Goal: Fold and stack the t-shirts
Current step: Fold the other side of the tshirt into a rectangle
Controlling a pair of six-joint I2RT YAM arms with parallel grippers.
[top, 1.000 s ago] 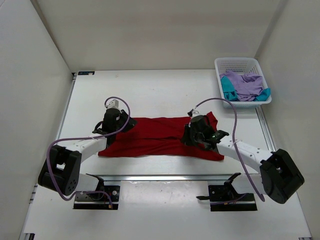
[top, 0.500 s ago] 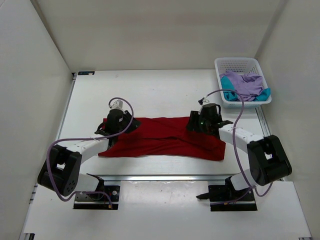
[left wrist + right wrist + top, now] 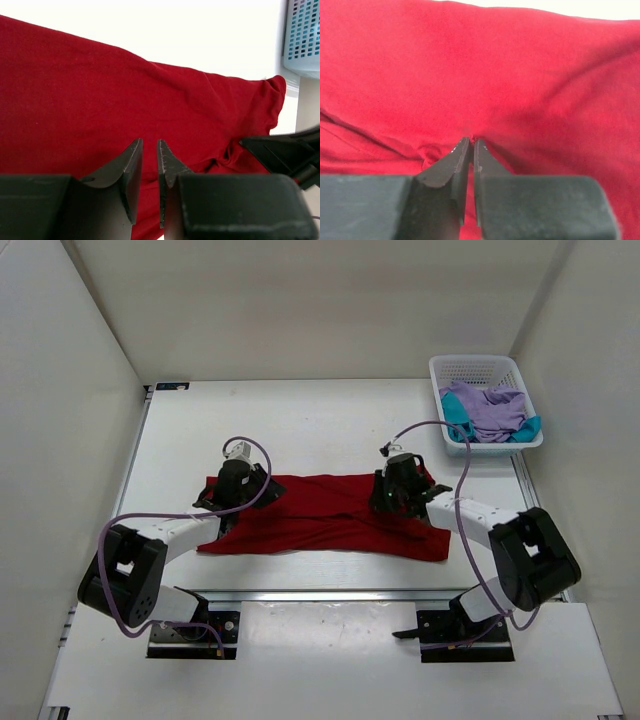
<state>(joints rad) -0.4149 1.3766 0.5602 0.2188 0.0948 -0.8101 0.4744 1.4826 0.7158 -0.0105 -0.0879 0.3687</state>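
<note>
The dark red t-shirt (image 3: 320, 512) lies spread across the table, its right part rumpled. My left gripper (image 3: 246, 490) is over its left end; in the left wrist view the gripper (image 3: 150, 142) is open by a narrow gap, with flat red cloth (image 3: 75, 90) showing through it and nothing bunched at the tips. Over the shirt's right part, my right gripper (image 3: 390, 498) is shut on a small pinch of the red cloth, which bunches at its tips (image 3: 472, 140). The lavender t-shirt (image 3: 492, 410) and the teal t-shirt (image 3: 455, 422) lie crumpled in the basket.
The white mesh basket (image 3: 478, 366) stands at the back right corner of the table, and its wall (image 3: 302, 35) shows in the left wrist view. White walls close in the table on three sides. A metal rail (image 3: 330, 592) runs along the near edge.
My right gripper let go, moved toward the back of the table over the shirt's right part, and closed on the cloth again. My left gripper shifted a little to the right.
</note>
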